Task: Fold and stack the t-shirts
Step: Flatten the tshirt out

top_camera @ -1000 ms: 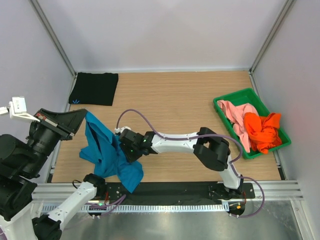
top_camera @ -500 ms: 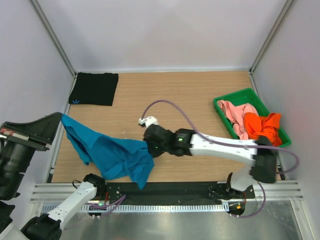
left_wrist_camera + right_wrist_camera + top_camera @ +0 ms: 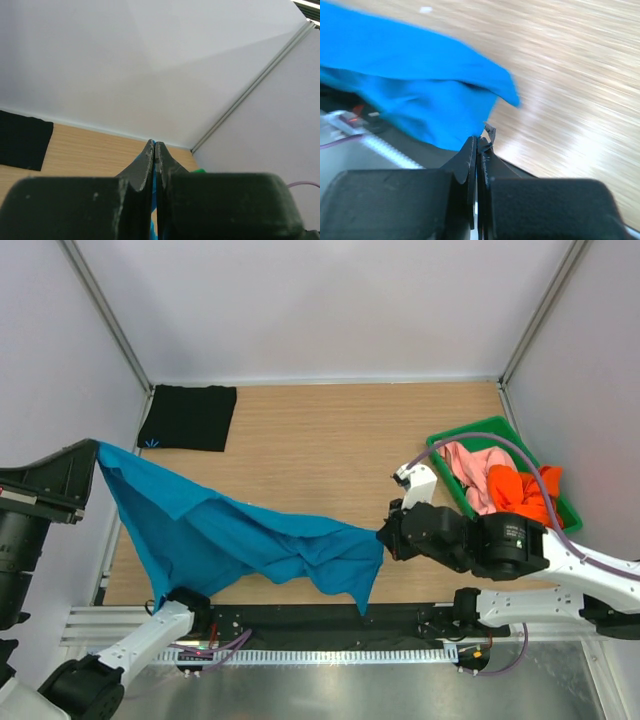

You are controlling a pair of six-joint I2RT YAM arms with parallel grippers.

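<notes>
Near the front edge, a teal-blue soft cloth t-shirt [image 3: 240,540] is hanging stretched between the two arms, above the light wooden tabletop [image 3: 330,440]. The left gripper [image 3: 98,446] is pinching one corner high at the left, its jaws pressed together with only a sliver of blue showing between them in the left wrist view. The right gripper [image 3: 382,537] is clamping the opposite end lower down, to the right of centre, jaws closed on the fabric edge. The middle of the shirt is sagging in rumpled folds, and a loose flap is dangling over the near table edge towards the mounting rail.

The likely trouble is that both holds are taking in very little cloth, so a further pull apart could be tugging a corner free. The dangling flap could also be snagging on the rail or cables as the shirt is being lowered.

Further back at the right, a green rectangular plastic tray [image 3: 500,428] is holding a pink cloth t-shirt [image 3: 470,465] and a crumpled orange cloth t-shirt [image 3: 525,495]. At the far left corner, a black folded cloth t-shirt [image 3: 187,417] is lying flat.
</notes>
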